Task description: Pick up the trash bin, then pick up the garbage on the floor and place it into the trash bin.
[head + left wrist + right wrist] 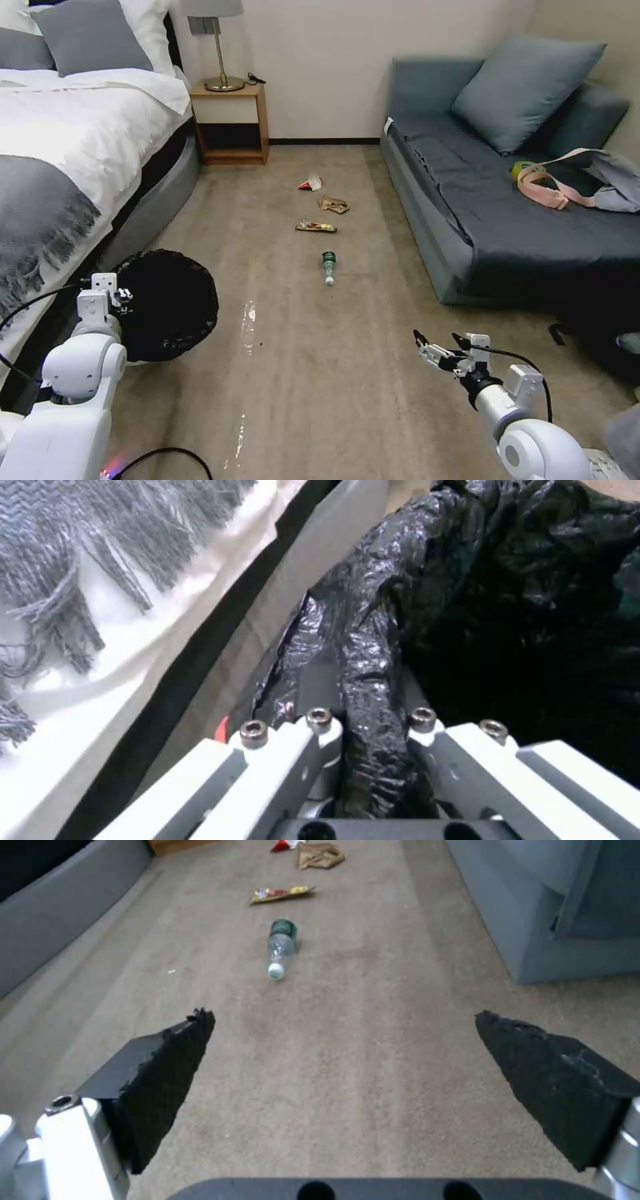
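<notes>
The trash bin [170, 307] stood beside the bed, its black-bagged rim pinched in the left tool [370, 730]. The right tool [343, 1065] gaped wide over the carpet; the bottle [280, 947] lay lengthwise ahead, cap toward it.

Left arm: low at the robot's left, wrist reaching forward.
Left gripper [123, 293]: jaws clamped on a fold of black plastic.
Right arm: low at the right, extended forward.
Right gripper [440, 347]: jaws spread wide, holding nothing.
</notes>
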You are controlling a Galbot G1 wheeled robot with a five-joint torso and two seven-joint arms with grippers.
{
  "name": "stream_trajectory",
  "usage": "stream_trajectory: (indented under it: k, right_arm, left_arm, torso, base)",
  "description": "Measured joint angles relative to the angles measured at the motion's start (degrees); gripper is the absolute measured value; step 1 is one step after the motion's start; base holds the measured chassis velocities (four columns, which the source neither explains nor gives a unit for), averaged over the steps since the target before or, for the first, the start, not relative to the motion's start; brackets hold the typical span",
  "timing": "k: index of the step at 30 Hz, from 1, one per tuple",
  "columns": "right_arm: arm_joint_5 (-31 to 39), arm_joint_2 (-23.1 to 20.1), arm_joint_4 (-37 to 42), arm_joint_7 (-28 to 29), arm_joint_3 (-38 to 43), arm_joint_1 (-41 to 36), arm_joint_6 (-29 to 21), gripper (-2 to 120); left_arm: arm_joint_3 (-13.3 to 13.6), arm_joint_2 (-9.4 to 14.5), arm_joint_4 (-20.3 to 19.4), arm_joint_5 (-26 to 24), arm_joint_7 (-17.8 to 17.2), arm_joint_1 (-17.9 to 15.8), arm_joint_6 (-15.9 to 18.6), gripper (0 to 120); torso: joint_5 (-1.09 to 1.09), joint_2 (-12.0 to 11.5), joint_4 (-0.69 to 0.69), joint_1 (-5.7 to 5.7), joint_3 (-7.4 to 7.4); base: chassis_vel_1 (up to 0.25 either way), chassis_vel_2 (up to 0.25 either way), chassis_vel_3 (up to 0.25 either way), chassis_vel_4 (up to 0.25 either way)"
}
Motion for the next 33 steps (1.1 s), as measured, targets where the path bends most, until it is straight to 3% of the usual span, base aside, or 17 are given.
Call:
stream_trajectory:
  k: [18,33]
  right_arm:
    - [-0.9,0.2,-0.5,-0.4,-0.5,-0.5,0.7,100]
    - [-1.0,0.1,-1.0,-0.5,-0.5,-0.4,1.1,100]
  left_arm:
    - [-0.1,-0.3,-0.9,-0.5,0.0,1.2,-0.8,4]
    - [0.2,-0.4,-0.4,-0.8,0.0,0.8,-0.9,4]
  torso:
    - [0.00,0.0,0.00,0.00,0.00]
    - [0.00,0.0,-0.01,0.00,0.00]
  base:
    - [-0.003,0.002,0.002,-0.003]
    - [-0.112,0.102,0.118,-0.114]
